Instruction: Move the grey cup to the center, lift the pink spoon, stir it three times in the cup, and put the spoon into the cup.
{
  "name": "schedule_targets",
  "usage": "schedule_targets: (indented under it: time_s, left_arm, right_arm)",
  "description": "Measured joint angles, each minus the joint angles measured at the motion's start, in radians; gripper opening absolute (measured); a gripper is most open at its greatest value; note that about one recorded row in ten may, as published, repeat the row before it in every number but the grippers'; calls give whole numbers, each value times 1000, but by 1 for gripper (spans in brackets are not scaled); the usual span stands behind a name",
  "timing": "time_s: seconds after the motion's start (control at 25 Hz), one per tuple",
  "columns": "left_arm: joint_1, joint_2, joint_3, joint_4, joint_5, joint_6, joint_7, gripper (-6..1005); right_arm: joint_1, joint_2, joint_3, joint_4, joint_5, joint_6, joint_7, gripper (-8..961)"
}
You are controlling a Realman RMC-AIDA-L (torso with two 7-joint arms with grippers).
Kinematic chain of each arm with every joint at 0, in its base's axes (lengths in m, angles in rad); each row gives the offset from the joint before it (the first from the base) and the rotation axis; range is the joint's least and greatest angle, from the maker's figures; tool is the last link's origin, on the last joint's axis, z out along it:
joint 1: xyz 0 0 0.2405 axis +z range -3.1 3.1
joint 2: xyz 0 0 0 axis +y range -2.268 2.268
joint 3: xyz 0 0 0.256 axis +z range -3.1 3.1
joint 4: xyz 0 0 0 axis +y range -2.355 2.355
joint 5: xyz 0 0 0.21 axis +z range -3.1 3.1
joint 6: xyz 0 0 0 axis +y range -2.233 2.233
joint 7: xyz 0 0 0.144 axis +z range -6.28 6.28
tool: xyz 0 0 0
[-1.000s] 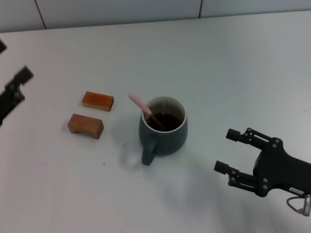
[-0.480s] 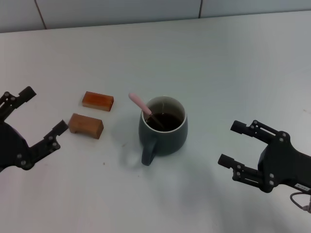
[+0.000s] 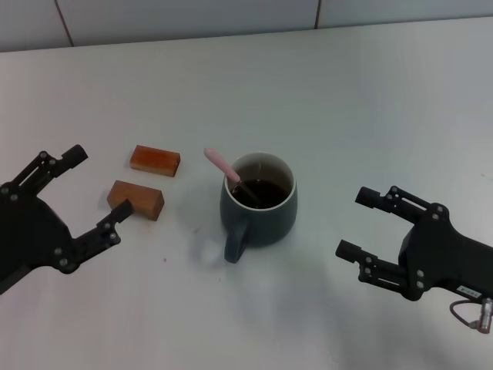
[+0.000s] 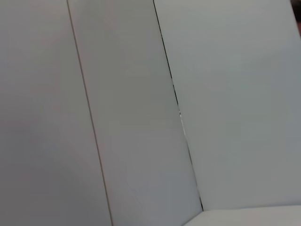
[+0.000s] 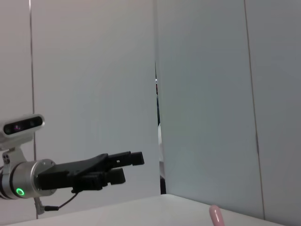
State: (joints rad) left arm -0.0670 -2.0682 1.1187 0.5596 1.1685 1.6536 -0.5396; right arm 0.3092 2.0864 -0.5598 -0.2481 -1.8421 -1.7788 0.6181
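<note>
The grey cup (image 3: 259,202) stands upright at the table's middle, its handle toward the front. The pink spoon (image 3: 222,165) rests in the cup, metal end inside, pink handle leaning out over the rim to the left; its handle tip shows in the right wrist view (image 5: 216,216). My left gripper (image 3: 96,194) is open and empty at the left, near the front orange-brown block. My right gripper (image 3: 356,224) is open and empty to the right of the cup. The left gripper also shows far off in the right wrist view (image 5: 120,170).
Two orange-brown blocks lie left of the cup, one farther back (image 3: 155,160) and one nearer (image 3: 136,200). A tiled wall (image 3: 231,15) runs along the back of the white table (image 3: 347,100).
My left gripper has come in from the far left edge toward the blocks. My right gripper has shifted slightly back and forth and stays right of the cup. Cup and spoon have not moved.
</note>
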Motion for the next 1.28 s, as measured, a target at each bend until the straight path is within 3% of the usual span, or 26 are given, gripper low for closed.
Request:
schedule_targets:
  time_s: [0.24, 0.6, 1.28]
  left_arm:
    - [-17, 0, 43, -1, 14, -17, -5, 840]
    - [-103, -3, 75, -29, 116, -63, -28, 840]
    - [-65, -5, 115, -44, 124, -69, -22, 840]
  right_arm:
    - [14, 0, -1, 17, 0, 13, 0, 773]
    - [42, 0, -9, 42, -1, 31, -17, 773]
    - [36, -4, 2, 147, -1, 82, -102, 773]
